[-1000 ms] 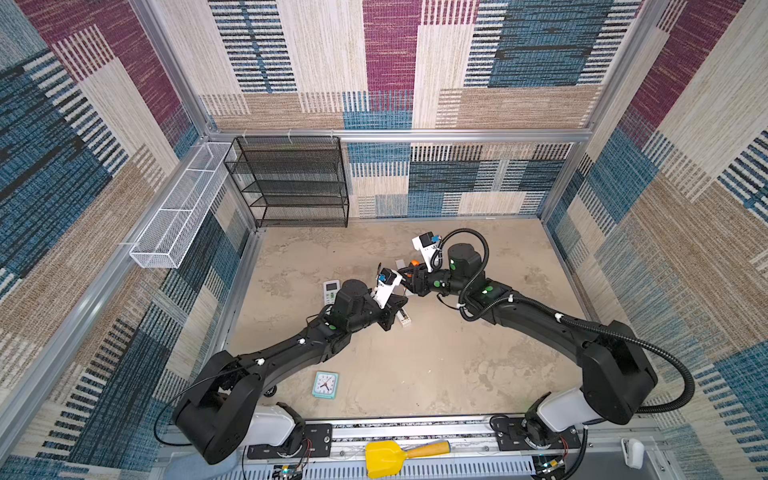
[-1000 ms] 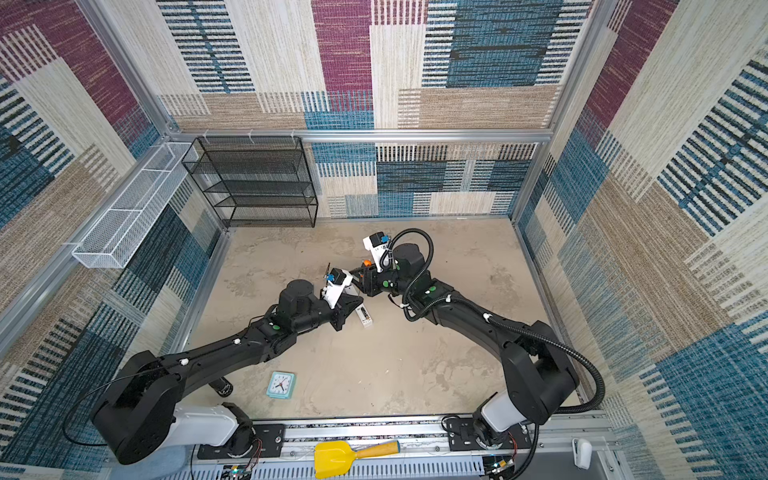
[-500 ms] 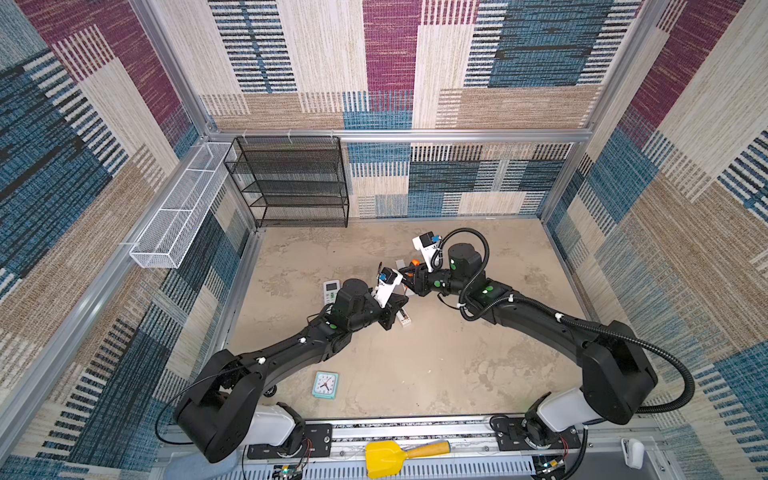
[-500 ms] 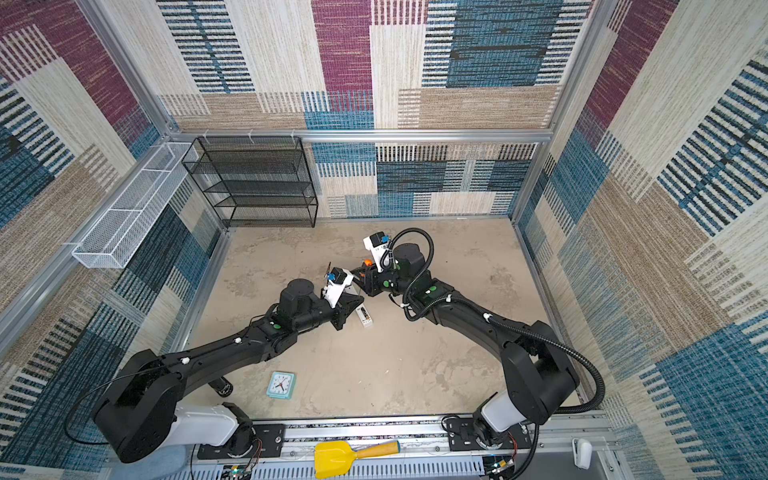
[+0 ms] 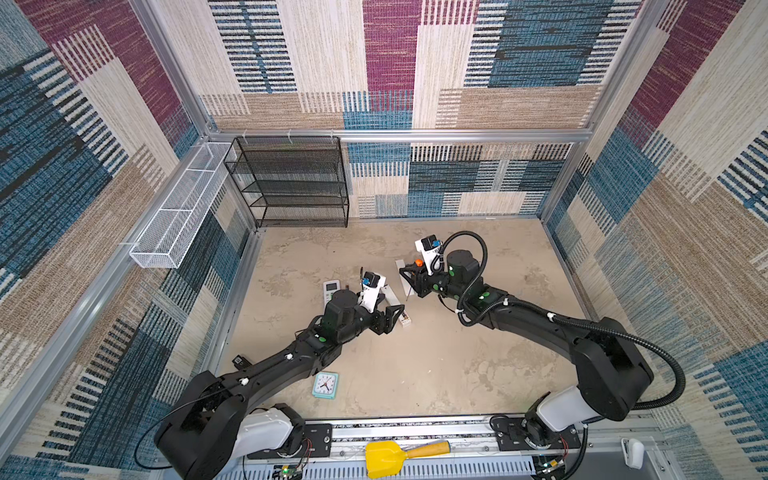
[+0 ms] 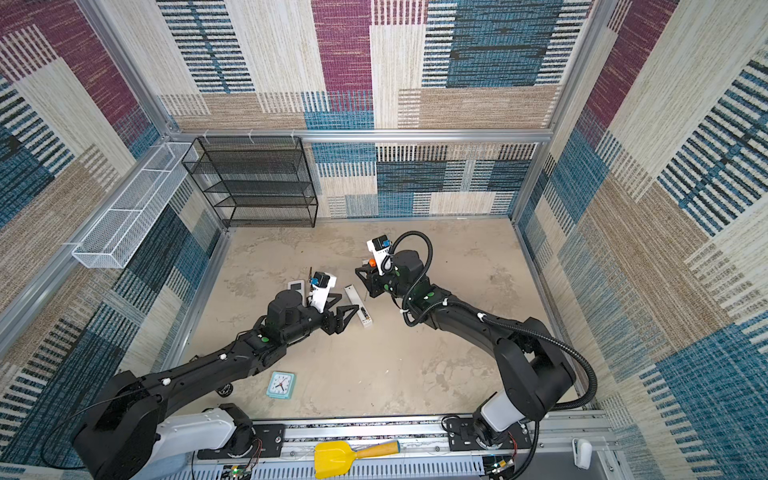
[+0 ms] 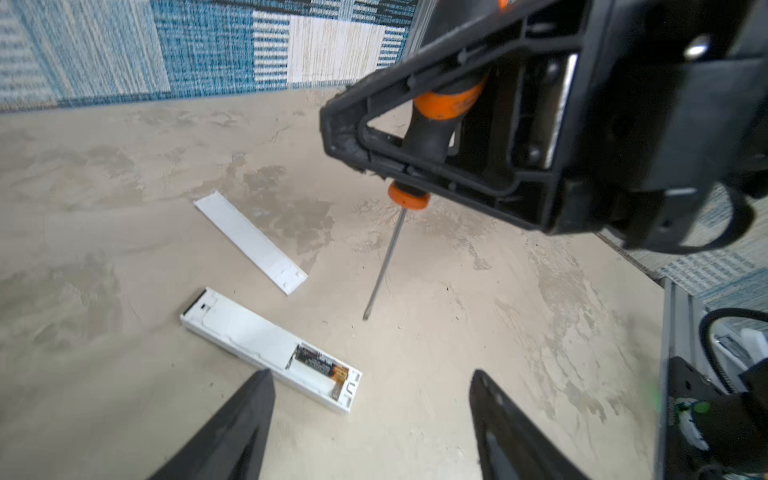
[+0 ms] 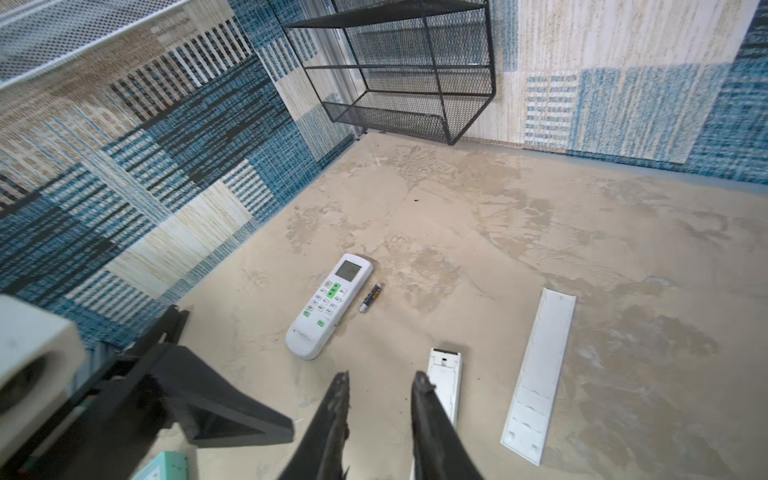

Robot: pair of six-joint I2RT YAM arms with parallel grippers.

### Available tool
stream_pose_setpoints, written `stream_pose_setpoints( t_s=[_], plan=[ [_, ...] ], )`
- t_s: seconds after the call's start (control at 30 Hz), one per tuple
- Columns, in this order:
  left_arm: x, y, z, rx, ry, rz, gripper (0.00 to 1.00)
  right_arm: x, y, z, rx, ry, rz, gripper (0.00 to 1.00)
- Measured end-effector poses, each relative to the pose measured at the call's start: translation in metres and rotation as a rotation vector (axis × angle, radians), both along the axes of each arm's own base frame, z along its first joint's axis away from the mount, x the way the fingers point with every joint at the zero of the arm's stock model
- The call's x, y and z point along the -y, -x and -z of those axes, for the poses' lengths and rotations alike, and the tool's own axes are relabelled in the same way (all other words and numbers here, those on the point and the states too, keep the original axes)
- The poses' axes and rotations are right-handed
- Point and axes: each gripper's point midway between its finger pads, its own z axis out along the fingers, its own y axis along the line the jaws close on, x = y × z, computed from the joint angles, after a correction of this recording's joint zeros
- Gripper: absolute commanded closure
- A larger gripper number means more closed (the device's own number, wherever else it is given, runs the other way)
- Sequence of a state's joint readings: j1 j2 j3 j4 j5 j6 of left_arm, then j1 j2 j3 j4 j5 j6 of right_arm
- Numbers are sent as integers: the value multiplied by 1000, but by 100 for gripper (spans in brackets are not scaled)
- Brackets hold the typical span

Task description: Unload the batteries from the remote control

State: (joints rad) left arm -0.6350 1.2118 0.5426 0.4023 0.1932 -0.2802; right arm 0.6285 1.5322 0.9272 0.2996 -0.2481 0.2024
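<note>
The left arm reaches in low from 7 o'clock. The left gripper [image 7: 371,375] hangs over the slim remote control [image 7: 245,332], fingers spread wide and holding nothing. A dark battery [image 7: 320,364] lies in the open bay, long axis running 11 to 5 o'clock and golden end toward 5. A second battery [image 8: 370,297] lies loose beside the keypad remote [image 8: 328,305]. The right gripper [image 8: 380,382] is clamped on the screwdriver [image 7: 409,197], tip pointing down.

Both top views look steeply down from high in front over the whole worktop [image 5: 415,374]; the wrist views sit low and close, sharing the opened remote [image 7: 249,336].
</note>
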Motion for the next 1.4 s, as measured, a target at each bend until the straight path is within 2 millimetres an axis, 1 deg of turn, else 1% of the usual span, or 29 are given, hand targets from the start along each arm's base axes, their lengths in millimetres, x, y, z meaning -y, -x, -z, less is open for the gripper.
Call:
stream_pose_setpoints(
  t_s=[0.1, 0.23, 0.37, 0.47, 0.53, 0.67, 0.83, 0.9, 1.17, 1.4],
  plan=[
    [-5, -3, 6, -100, 41, -72, 34, -3, 1, 11, 43, 37, -2, 100],
    [-9, -12, 19, -253, 81, -170, 43, -15, 6, 20, 101, 68, -32, 100],
    [-18, -19, 54, -438, 127, -298, 50, -23, 10, 30, 152, 95, -59, 100],
    [-22, -23, 78, -555, 157, -370, 53, -24, 7, 37, 179, 118, -60, 100],
    [-19, -24, 91, -627, 177, -388, 57, -24, 5, 39, 197, 126, -59, 100],
    [-7, -28, 107, -723, 224, -398, 67, -27, 2, 46, 217, 145, -67, 100],
    [3, -26, 126, -815, 261, -397, 70, -28, 1, 55, 213, 157, -72, 100],
    [6, -26, 130, -834, 267, -398, 70, -29, 0, 57, 212, 158, -72, 100],
    [14, -31, 128, -836, 278, -385, 72, -30, -2, 73, 187, 177, -75, 100],
    [15, -30, 136, -856, 258, -392, 73, -31, -3, 76, 183, 179, -76, 100]
  ],
)
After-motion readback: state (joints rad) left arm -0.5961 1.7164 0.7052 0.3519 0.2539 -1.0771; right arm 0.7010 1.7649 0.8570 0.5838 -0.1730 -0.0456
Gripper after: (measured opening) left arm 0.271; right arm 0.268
